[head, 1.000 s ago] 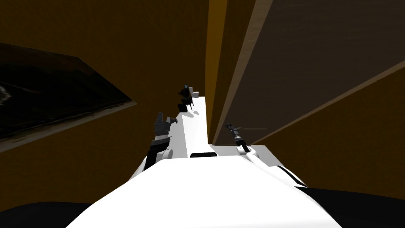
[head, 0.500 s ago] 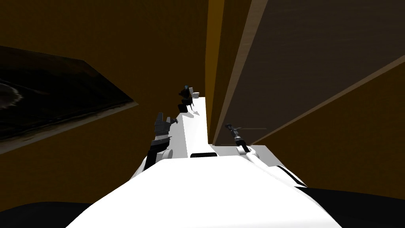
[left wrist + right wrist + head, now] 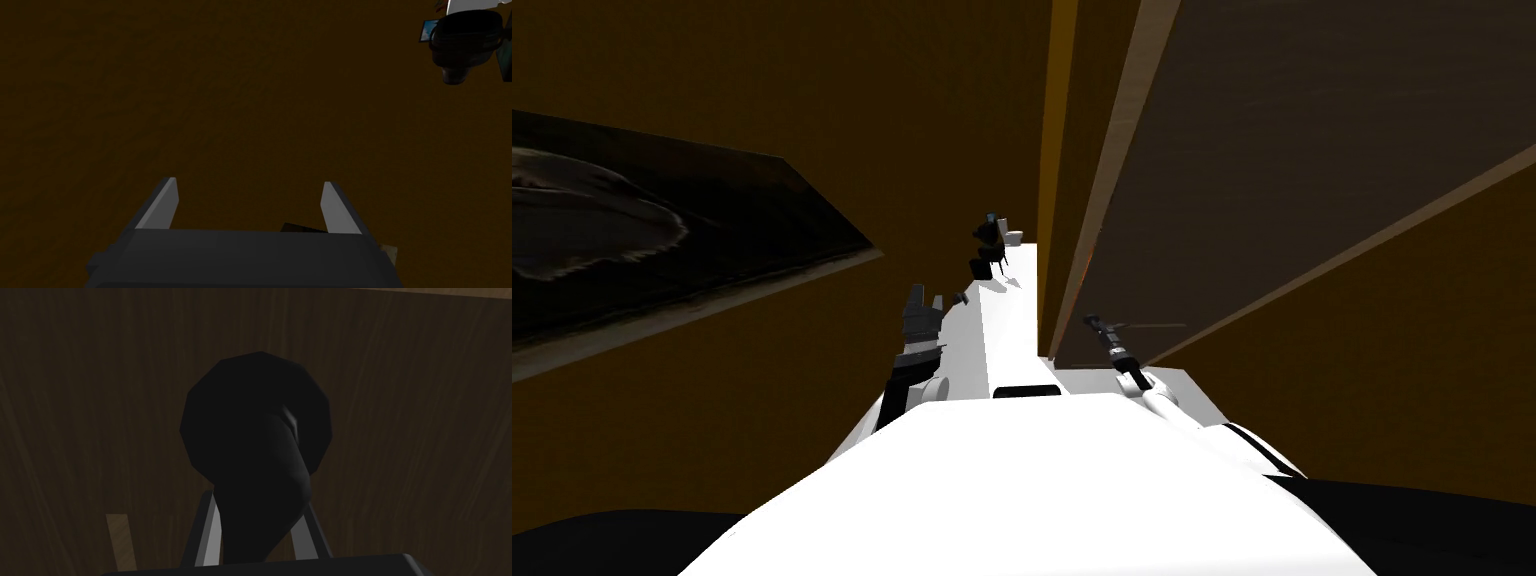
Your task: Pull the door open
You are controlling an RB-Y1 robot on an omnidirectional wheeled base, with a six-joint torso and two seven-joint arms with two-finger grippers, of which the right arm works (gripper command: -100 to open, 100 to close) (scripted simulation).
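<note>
**Q:** While the door (image 3: 1312, 150) is the item under test, where does it stand?

**A:** Ahead and right of centre in the head view. It is a dark, wood-grained panel. A pale wooden strip (image 3: 1110, 200) runs along its near edge, next to an orange-brown wall (image 3: 812, 100).

**Q:** And the door handle (image 3: 255, 433)?

**A:** Black. A round plate sits flat against the panel, and a thick lever comes out of it toward the hand.

**Q:** State of the right gripper (image 3: 257, 498)?

**A:** Closed in on the lever. Its fingers (image 3: 210, 533) press the lever, one on each side, and the gap is no wider than the lever itself. In the head view the right arm reaches to the lower part of the panel, near the pale wooden strip.

**Q:** State of the left gripper (image 3: 248, 181)?

**A:** Fingers spread wide apart, nothing between them. It is held away from the door, on the wall side.

**Q:** Anything else to log?

**A:** A dark framed picture (image 3: 662, 250) hangs on the wall, well to the left of the door.
</note>
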